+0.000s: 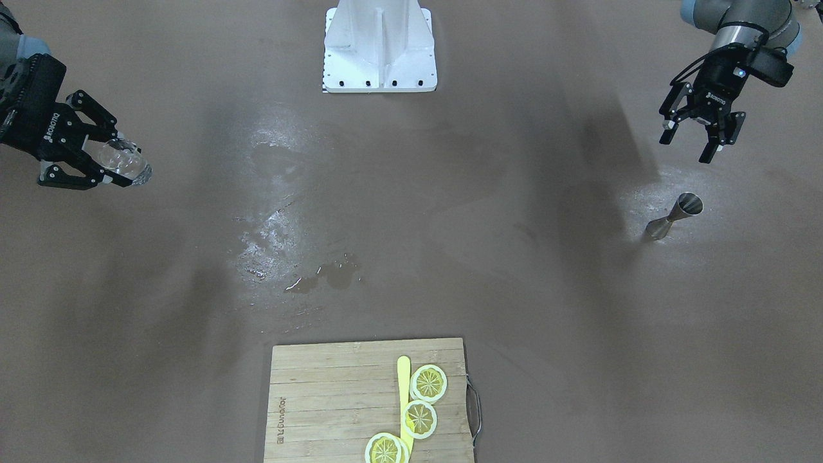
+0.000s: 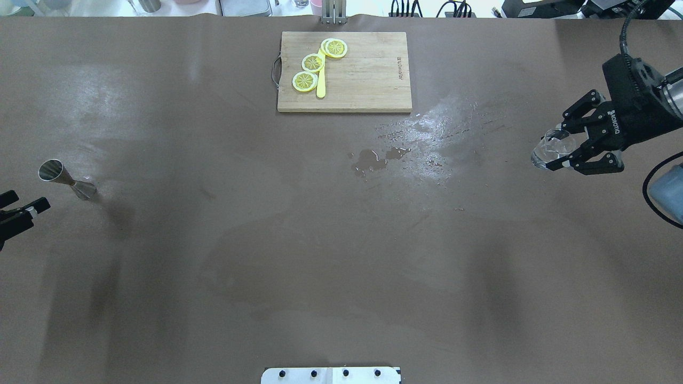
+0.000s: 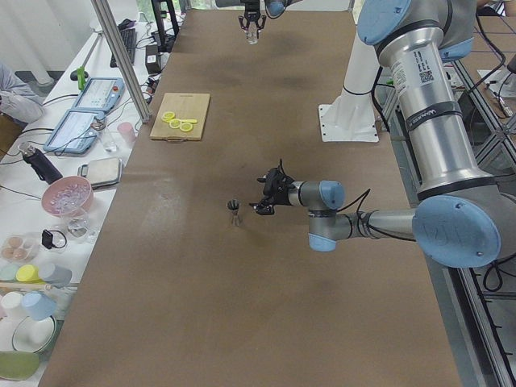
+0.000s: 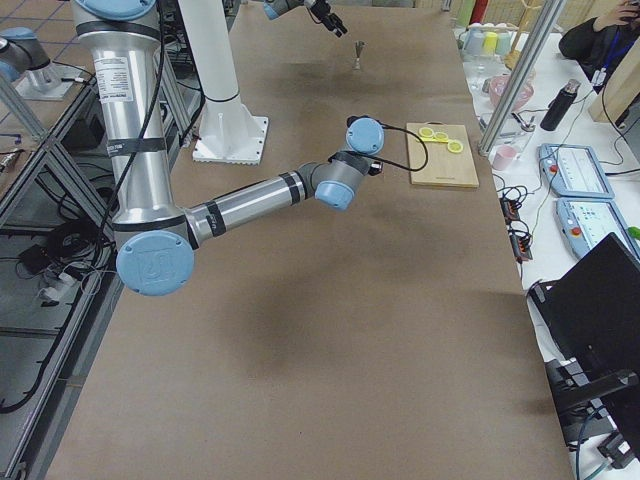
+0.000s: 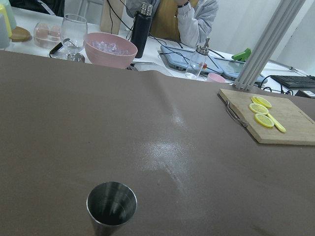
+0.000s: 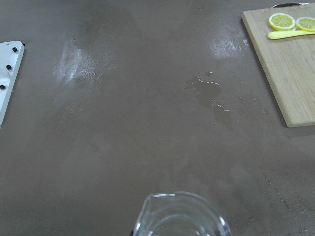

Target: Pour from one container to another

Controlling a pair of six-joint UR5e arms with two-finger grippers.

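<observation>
A steel jigger (image 1: 675, 215) (image 2: 66, 180) (image 5: 111, 206) stands upright on the brown table, on the robot's left side. My left gripper (image 1: 687, 146) (image 2: 33, 198) hovers open and empty a short way from it, on the robot's side. My right gripper (image 1: 122, 157) (image 2: 555, 146) is far across the table, shut on a clear glass cup (image 1: 134, 166) (image 2: 545, 154) (image 6: 179, 216), held above the surface and leaning toward the table's middle. I cannot tell how much liquid is in the cup.
A wooden cutting board (image 1: 321, 405) (image 2: 368, 74) with lemon slices (image 2: 312, 63) and a yellow knife lies at the far edge. A wet puddle (image 1: 321, 276) (image 2: 373, 160) marks the table's middle. The white robot base (image 1: 379, 51) stands at the near edge. Cups and bowls crowd a side bench.
</observation>
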